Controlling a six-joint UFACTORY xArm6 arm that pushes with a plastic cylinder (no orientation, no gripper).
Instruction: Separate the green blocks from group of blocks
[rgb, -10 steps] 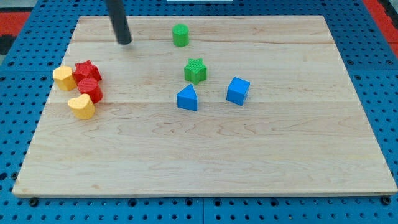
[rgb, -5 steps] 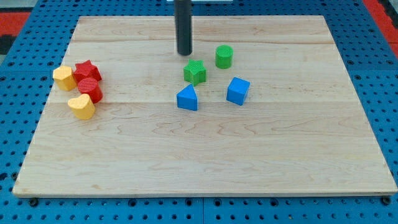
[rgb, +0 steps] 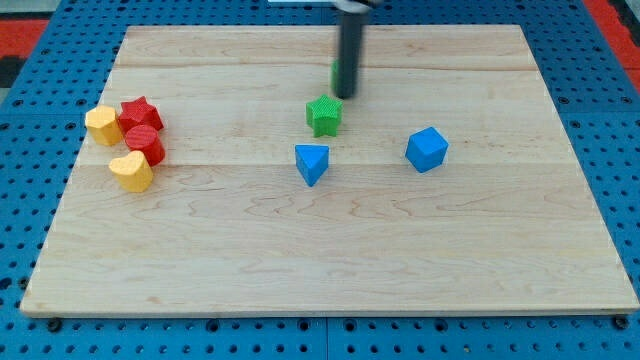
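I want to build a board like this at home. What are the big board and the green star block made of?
The board looks like pale wood with a smooth, matte finish: you can see long grain lines and seams between planks. The green star block is probably plastic, maybe printed: its colour is bright and even, and its top shows fine ridges. I can't be sure from a picture alone.

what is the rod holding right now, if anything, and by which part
Nothing is held; there is only a rod. My tip stands just behind the green star block, hiding most of a green block behind it.

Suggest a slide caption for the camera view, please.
My tip sits just behind the green star block, largely hiding a second green block.
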